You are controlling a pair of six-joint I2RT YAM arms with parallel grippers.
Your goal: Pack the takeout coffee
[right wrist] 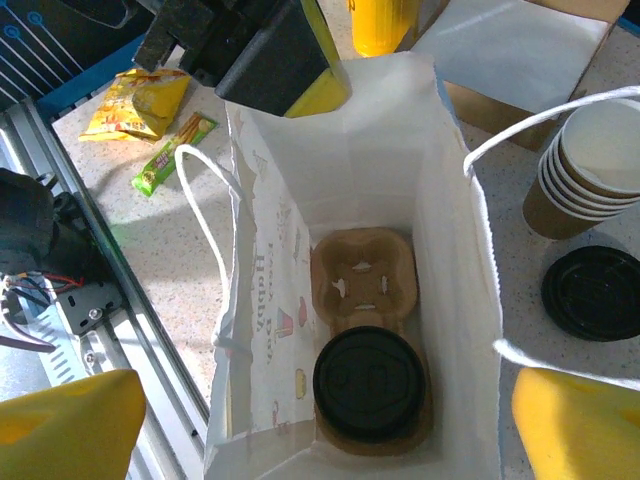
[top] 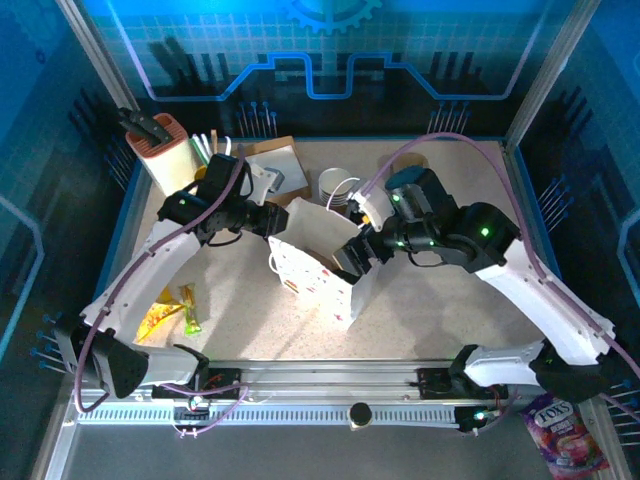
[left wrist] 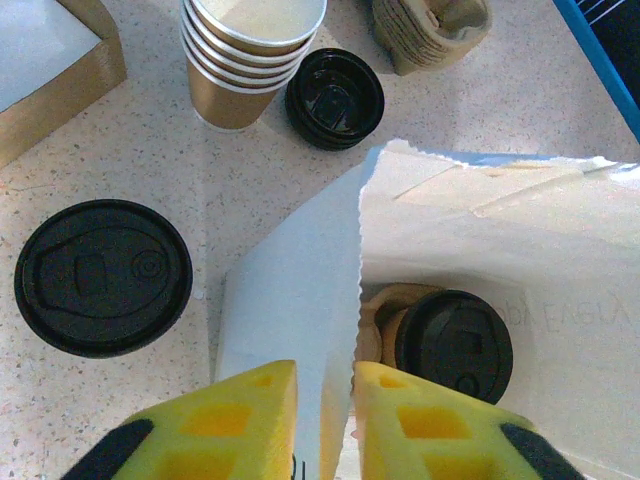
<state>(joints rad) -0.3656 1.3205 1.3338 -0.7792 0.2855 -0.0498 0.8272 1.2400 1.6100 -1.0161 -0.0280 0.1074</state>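
Right wrist view: the takeout coffee [right wrist: 368,383], a lidded cup, sits in the lower slot of the cup carrier [right wrist: 362,270] at the bottom of the upright paper bag [right wrist: 262,330], lower centre of the frame. The carrier's upper slot is empty. The right hand [right wrist: 325,425] hangs over the bag mouth with its fingers spread wide, holding nothing.

Left wrist view: the left hand [left wrist: 322,375] has one pad on each side of the bag's wall, bottom centre of the frame. Whether it pinches the paper or only brackets it cannot be told.

Probable hazards:
- A loose hold lets the wall fold inward and narrow the mouth.
- A sideways pull tilts the light bag and tips the cup in its carrier.
- A descending right hand may snag the cord handle [right wrist: 200,215] and drag the bag across the surface [right wrist: 150,260].
- The stack of empty cups [right wrist: 590,170], right edge of the frame, stands near the bag and may be knocked.
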